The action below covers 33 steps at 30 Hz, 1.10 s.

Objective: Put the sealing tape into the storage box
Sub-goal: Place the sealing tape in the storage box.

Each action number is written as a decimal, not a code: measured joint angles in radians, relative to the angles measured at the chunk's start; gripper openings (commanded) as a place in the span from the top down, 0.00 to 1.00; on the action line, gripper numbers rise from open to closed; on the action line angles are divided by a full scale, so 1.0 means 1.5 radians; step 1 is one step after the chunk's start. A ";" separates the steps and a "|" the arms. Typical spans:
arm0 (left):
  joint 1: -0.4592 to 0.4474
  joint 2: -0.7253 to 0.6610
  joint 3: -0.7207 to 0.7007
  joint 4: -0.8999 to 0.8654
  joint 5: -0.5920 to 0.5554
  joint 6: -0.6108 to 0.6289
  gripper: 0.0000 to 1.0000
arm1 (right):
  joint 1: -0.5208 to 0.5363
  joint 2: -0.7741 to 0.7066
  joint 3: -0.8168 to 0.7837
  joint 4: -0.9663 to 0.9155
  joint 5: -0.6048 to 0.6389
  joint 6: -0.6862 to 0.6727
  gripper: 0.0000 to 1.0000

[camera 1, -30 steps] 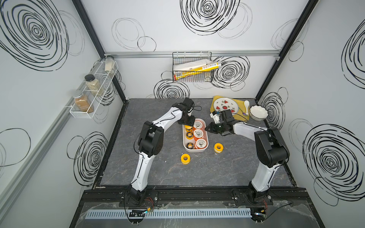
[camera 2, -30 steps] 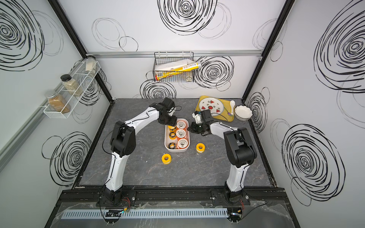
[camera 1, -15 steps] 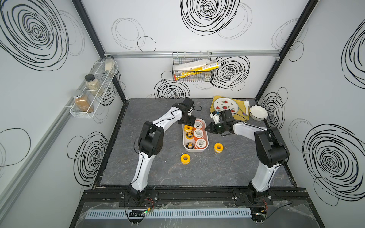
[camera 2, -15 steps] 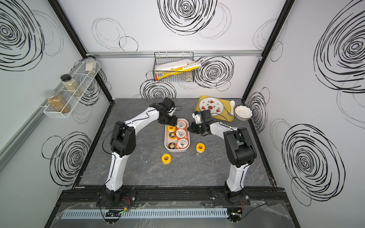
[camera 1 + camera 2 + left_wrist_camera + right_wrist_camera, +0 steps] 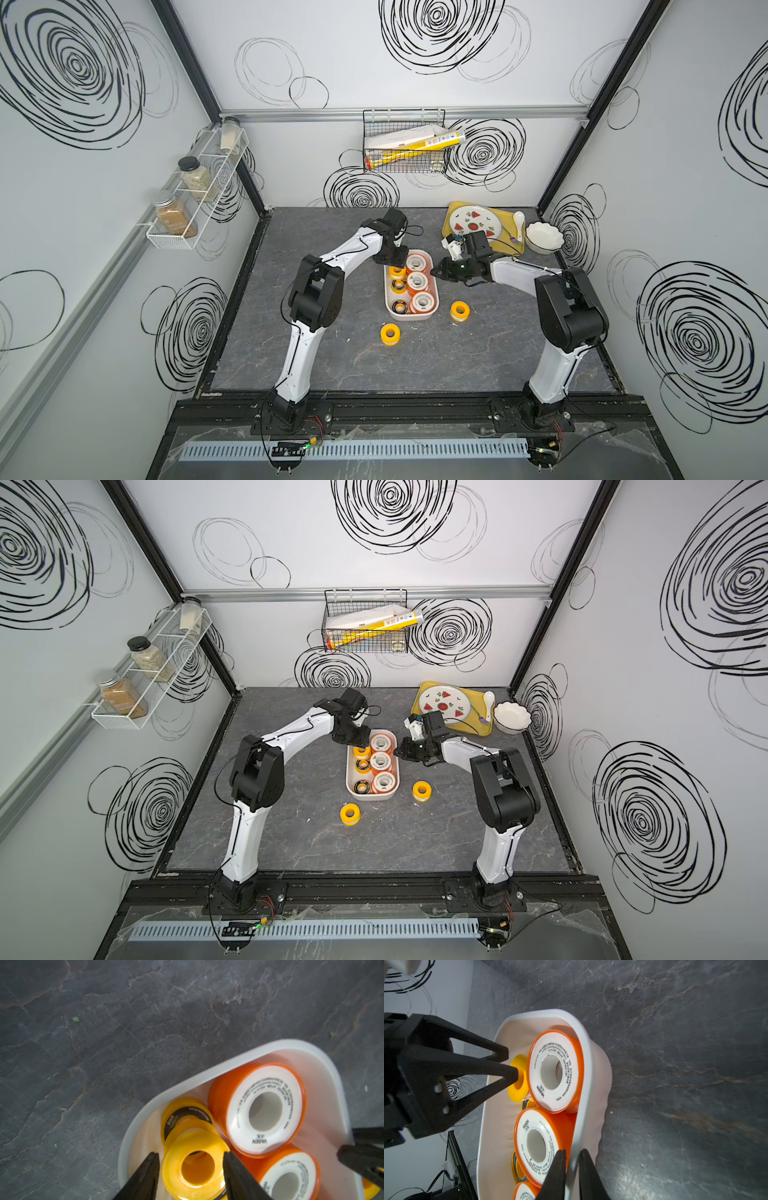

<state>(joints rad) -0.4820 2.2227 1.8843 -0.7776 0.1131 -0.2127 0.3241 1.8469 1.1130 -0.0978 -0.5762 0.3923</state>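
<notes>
The white storage box (image 5: 411,318) (image 5: 372,798) holds orange white-faced sealing tape spools (image 5: 417,281) and yellow black-faced spools (image 5: 400,306). My left gripper (image 5: 395,266) (image 5: 190,1154) stands open over the box's far left corner, its fingers astride an all-yellow spool (image 5: 176,1169). That spool rests on a black-faced one (image 5: 176,1118), and a thin gap shows at one finger. My right gripper (image 5: 434,272) (image 5: 572,1152) is shut on the box's right rim (image 5: 584,1076). Two yellow spools lie on the table, one (image 5: 390,334) in front of the box and one (image 5: 460,311) to its right.
A yellow tray (image 5: 509,245) with a watermelon plate (image 5: 476,220) and a spoon (image 5: 518,220) sits at the back right. A white scalloped bowl (image 5: 544,237) is beside it. A wire basket (image 5: 405,141) hangs on the back wall and a spice rack (image 5: 195,195) on the left wall.
</notes>
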 measured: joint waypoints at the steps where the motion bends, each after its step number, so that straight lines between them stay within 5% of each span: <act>1: 0.000 -0.005 -0.007 -0.002 0.001 0.002 0.60 | 0.000 0.000 0.000 0.000 0.000 0.000 0.82; 12: 0.001 -0.008 -0.010 -0.007 0.006 0.014 0.90 | 0.001 0.000 0.000 -0.003 0.000 -0.001 0.81; 33: 0.001 0.007 -0.006 -0.010 0.042 0.017 0.90 | 0.001 0.000 0.001 -0.005 0.000 -0.008 0.80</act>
<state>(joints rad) -0.4812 2.2337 1.8755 -0.7925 0.1757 -0.1867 0.3260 1.8469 1.1141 -0.1059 -0.5762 0.3805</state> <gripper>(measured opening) 0.098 0.195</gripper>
